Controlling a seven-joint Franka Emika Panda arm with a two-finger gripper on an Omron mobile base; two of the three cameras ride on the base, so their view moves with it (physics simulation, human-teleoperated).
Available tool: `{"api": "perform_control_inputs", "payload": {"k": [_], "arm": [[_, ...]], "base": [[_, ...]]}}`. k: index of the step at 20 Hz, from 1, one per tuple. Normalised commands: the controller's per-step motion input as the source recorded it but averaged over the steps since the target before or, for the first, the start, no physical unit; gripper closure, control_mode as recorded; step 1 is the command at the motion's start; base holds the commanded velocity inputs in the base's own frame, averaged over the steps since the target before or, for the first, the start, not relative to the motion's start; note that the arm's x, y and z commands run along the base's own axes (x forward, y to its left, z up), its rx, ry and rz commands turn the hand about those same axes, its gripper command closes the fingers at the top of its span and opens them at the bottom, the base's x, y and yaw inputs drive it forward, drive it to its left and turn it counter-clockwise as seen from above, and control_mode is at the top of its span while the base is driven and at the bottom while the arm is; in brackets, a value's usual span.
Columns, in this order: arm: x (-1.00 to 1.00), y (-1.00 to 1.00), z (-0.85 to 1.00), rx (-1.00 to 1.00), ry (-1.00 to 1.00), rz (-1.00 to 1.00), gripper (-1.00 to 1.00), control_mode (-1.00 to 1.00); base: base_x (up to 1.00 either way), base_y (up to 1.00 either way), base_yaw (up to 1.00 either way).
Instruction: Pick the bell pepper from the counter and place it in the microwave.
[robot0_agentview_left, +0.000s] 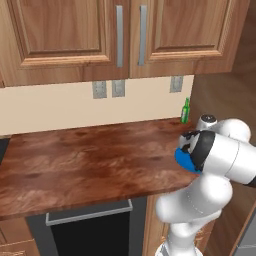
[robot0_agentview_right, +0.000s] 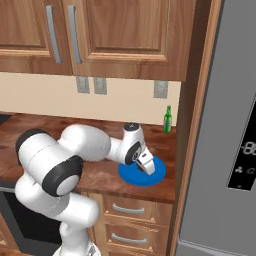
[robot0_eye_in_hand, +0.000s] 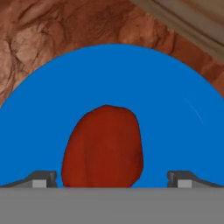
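The bell pepper, a dark red lump, lies on a blue plate at the right end of the wooden counter. My gripper is open and low over the plate, one fingertip on each side of the pepper with gaps between. From the right base view the gripper points down onto the plate, and the hand hides the pepper. A sliver of the plate shows behind my arm in the left base view. The microwave is out of view.
A slim green bottle stands at the back right of the counter, beside a wooden side panel. A grey fridge rises to the right. Upper cabinets hang above, and drawers sit below the counter.
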Motion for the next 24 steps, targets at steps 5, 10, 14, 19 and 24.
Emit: {"api": "perform_control_inputs", "payload": {"k": [5,10,14,19,24], "arm": [[0.02,-0.01,-0.34,0.00,0.01,0.00,-1.00,-1.00],[0.27,0.00,-0.16,0.00,0.00,0.00,-1.00,-1.00],[0.16,-0.03,0.00,0.00,0.00,0.00,-1.00,-1.00],[0.02,-0.01,-0.07,0.00,0.02,0.00,-1.00,-1.00],[0.00,0.00,-0.25,0.00,0.08,0.00,-1.00,-1.00]], "base": [[0.00,0.00,0.00],[0.00,0.00,0.00],[0.00,0.00,0.00],[0.00,0.00,0.00],[0.00,0.00,0.00]]}}
